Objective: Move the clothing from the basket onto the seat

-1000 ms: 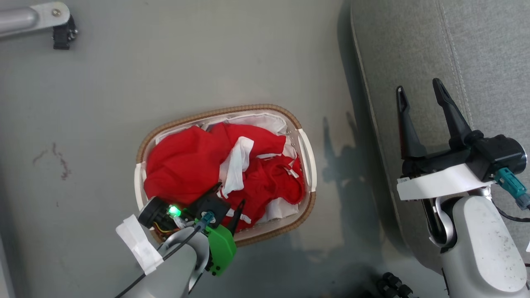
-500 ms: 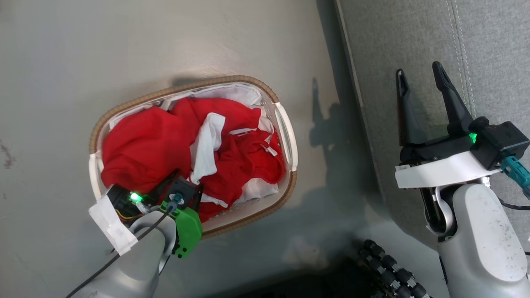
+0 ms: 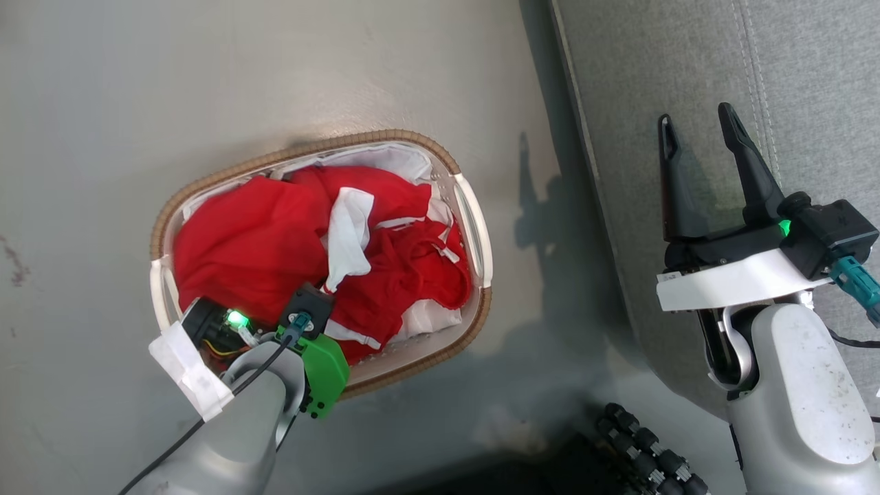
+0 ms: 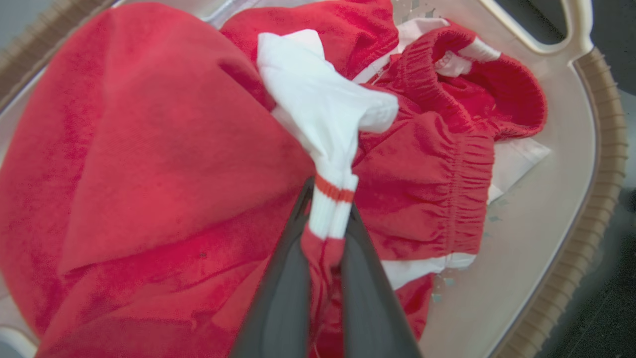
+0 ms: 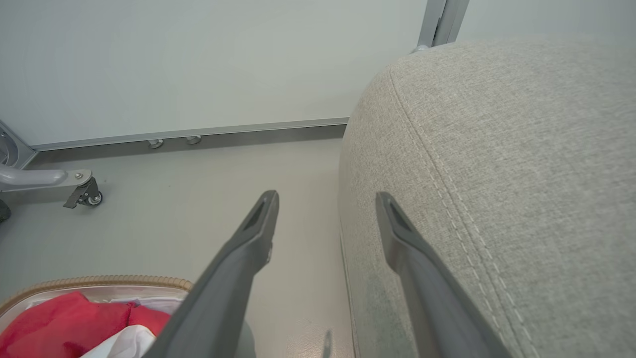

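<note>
Left gripper (image 4: 329,201): fingers pressed together, pinching the clothing (image 4: 149,164) at a white ribbed cuff with a red band. Grips a fold of red fabric lower down between the same two dark fingers. Reaches down into the near left part of the basket (image 3: 476,237); fingertips hidden beneath the wrist housing in the head view.

Clothing: bright red with white panels and thin white stripes, heaped inside the basket and covering most of the white liner (image 3: 402,157). Appears to be more than one garment, though not separable in the heap. Gathered elastic waistband bunched toward the right side of the basket.

Basket: oval, brown woven rim, white side handles. Stands on the grey floor (image 3: 275,69), left of the seat (image 3: 687,62) and apart from it.

Right gripper (image 3: 694,117): fingers spread wide apart, poised over the left edge of the seat, beside the stitched seam.

Seat: grey fabric, rounded edge, well right of the heap.

Beyond: pale wall with a metal rail along its foot; wheeled metal leg (image 5: 79,191) on the floor at far left. Black roller wheel (image 3: 646,447) on the near floor, between basket and seat.
</note>
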